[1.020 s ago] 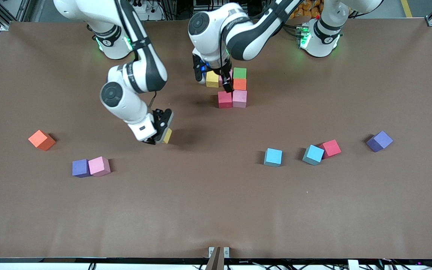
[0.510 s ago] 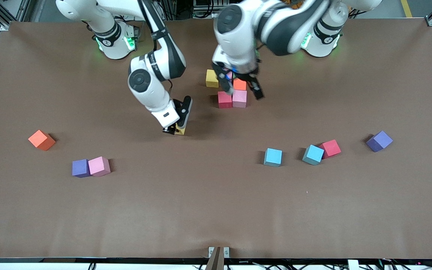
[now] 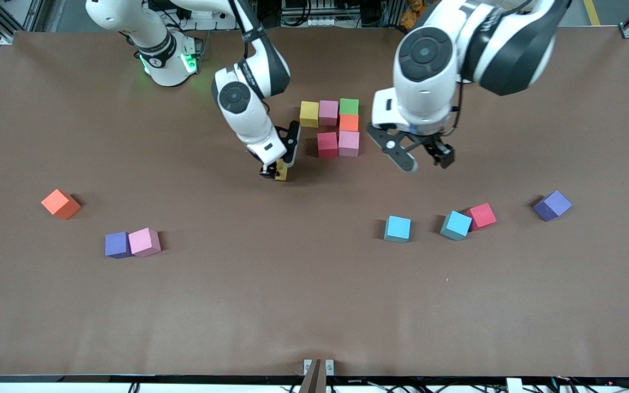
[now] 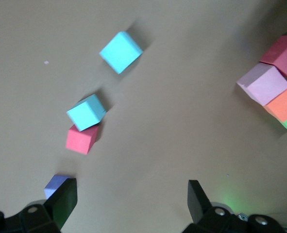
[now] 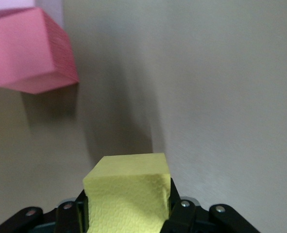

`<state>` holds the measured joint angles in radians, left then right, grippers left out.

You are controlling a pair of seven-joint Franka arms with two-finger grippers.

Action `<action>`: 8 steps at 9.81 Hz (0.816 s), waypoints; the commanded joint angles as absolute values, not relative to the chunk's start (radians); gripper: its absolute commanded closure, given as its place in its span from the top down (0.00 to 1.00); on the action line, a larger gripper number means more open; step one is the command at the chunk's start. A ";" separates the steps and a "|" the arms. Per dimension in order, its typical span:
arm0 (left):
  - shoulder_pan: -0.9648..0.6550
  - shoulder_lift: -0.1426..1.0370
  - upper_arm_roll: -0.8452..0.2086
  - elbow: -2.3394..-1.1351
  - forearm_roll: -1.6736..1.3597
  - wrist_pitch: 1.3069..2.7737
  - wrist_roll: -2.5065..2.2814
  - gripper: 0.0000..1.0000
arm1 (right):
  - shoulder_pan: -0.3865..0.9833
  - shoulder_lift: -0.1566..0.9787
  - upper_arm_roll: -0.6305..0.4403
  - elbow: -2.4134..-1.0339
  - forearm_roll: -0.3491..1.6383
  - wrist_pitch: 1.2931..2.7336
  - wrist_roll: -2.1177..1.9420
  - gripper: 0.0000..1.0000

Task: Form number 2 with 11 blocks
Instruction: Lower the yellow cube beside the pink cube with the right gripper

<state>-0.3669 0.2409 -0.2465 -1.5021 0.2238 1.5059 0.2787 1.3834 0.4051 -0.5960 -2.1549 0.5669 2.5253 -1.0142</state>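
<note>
Yellow block (image 3: 281, 173) sits clamped in my right pincer (image 3: 274, 173), over the counter (image 3: 314, 305) just beside the crimson block (image 3: 327, 144) of the cluster (image 3: 336, 128) near the counter's robot-side edge. My left pincer (image 3: 418, 158) hangs spread and empty over bare counter, with the loose blue blocks (image 3: 397, 228) nearer the camera.

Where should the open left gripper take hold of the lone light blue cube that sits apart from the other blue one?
Probably from straight above, the left gripper closing on two opposite side faces of the lone light blue cube. It sits flat with bare table on every side, unlike the other light blue cube, which touches a crimson cube.
</note>
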 commanded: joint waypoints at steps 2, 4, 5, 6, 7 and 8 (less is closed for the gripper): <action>-0.318 0.226 -0.256 -1.451 0.247 1.440 0.267 1.00 | 1.480 0.434 -0.604 -2.172 0.591 2.574 -0.913 0.17; -0.284 0.207 -0.264 -1.451 0.227 1.442 0.073 1.00 | 1.511 0.462 -0.585 -2.171 0.594 2.609 -0.855 0.17; -0.285 0.193 -0.268 -1.453 0.226 1.445 -0.052 1.00 | 1.509 0.475 -0.557 -2.169 0.595 2.640 -0.832 0.17; -0.285 0.184 -0.270 -1.460 0.227 1.445 -0.131 1.00 | 1.509 0.495 -0.540 -2.161 0.595 2.652 -0.798 0.16; -0.275 0.181 -0.270 -1.462 0.227 1.443 -0.132 1.00 | 1.509 0.505 -0.525 -2.151 0.597 2.663 -0.778 0.16; -0.264 0.179 -0.270 -1.468 0.226 1.443 -0.141 1.00 | 1.509 0.506 -0.517 -2.148 0.598 2.663 -0.761 0.15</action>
<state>-0.2903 0.1991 -0.2586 -1.4512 0.2252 1.4530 -0.1156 1.5017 0.4895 -0.5276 -2.1583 0.5683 2.6533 -0.7849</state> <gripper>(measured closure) 0.000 0.414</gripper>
